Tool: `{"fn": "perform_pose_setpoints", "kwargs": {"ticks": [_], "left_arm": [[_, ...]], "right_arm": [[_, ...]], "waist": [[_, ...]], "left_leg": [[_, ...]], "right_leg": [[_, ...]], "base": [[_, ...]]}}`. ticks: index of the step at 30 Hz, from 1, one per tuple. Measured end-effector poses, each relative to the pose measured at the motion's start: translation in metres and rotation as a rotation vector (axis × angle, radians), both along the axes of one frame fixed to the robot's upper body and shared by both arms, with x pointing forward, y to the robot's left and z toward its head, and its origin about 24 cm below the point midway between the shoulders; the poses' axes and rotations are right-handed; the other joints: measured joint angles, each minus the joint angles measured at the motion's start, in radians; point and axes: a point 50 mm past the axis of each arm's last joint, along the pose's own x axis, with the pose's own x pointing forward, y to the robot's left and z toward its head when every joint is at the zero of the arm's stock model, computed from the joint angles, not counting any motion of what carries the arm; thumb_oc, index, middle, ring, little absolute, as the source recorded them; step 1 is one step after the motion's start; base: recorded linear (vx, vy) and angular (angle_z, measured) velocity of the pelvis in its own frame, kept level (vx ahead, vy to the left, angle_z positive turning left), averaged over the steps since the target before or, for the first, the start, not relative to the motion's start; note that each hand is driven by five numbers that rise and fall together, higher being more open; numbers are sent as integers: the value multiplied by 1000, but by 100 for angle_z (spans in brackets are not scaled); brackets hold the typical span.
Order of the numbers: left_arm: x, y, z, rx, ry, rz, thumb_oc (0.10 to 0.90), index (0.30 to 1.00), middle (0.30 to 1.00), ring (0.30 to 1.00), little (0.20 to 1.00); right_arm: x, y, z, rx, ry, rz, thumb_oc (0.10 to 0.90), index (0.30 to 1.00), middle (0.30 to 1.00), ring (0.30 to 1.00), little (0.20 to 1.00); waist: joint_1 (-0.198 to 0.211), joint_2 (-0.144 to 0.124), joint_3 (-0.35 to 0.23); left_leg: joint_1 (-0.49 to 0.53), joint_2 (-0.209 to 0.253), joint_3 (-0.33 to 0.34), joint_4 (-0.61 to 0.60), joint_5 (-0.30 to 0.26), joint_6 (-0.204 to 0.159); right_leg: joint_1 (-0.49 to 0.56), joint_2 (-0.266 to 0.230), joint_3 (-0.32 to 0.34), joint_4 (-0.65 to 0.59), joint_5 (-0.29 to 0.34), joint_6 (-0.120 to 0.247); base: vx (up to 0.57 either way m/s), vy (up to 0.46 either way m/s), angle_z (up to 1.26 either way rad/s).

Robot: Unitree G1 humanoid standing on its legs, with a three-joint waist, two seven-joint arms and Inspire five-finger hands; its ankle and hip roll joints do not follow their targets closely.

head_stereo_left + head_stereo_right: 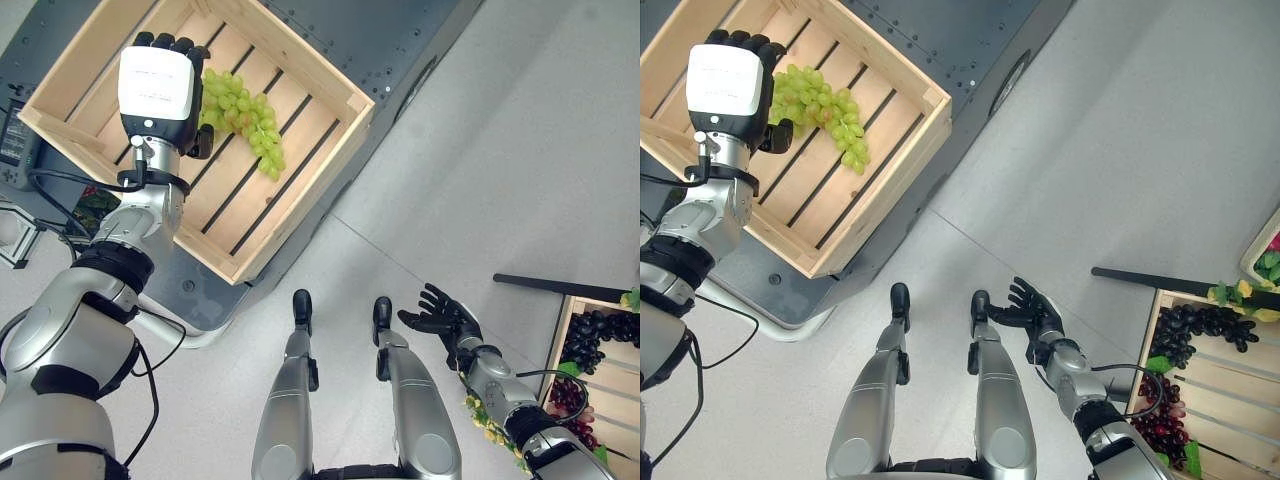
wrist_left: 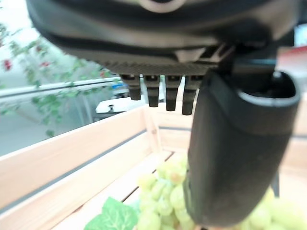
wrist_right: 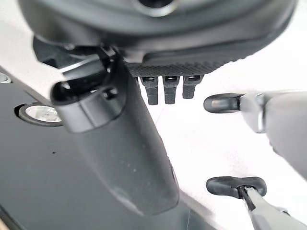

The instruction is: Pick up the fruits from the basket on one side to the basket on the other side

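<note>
Green grapes [image 1: 245, 120] are seen lying in the wooden crate [image 1: 300, 60] at upper left, with the left hand [image 1: 160, 85] spread open just over them. The right hand [image 1: 440, 318] is held open and empty, lower right, beside the dark grapes crate [image 1: 1215, 375].

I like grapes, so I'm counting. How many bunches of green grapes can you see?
1. The green grapes lie in the wooden crate on the robot's left, right beside its left hand. The other crate on the right holds dark grapes; more may be hidden there.
</note>
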Motion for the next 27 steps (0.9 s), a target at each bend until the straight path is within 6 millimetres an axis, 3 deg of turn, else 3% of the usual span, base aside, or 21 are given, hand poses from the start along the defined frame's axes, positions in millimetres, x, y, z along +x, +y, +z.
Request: {"fn": "perform_pose_setpoints", "kwargs": {"ticks": [16,21,27], "left_arm": [[4,-11,1,160,76,-23,800,900,900,900,900],[5,-11,17,162,45,-10,800,900,900,900,900],[8,0,31,221,64,81,800,900,900,900,900]], "right_arm": [[7,-2,9,-9,-30,5,800,900,900,900,900],[10,0,12,-7,-43,10,800,900,900,900,900],[23,3,26,-7,-90,20,800,900,900,900,900]], "waist": [[-6,-4,-1],[-13,-18,0],[-52,-33,-1]], "left_leg": [[-85,0,1,27,1,-1],[-111,0,2,34,2,-1],[-141,-1,0,43,2,-1]], "right_leg": [[-95,1,13,43,-8,-6],[-125,0,17,57,-8,-6],[-148,0,15,59,-7,-5]], "base": [[0,0,0],[0,0,0],[-22,35,1]]}}
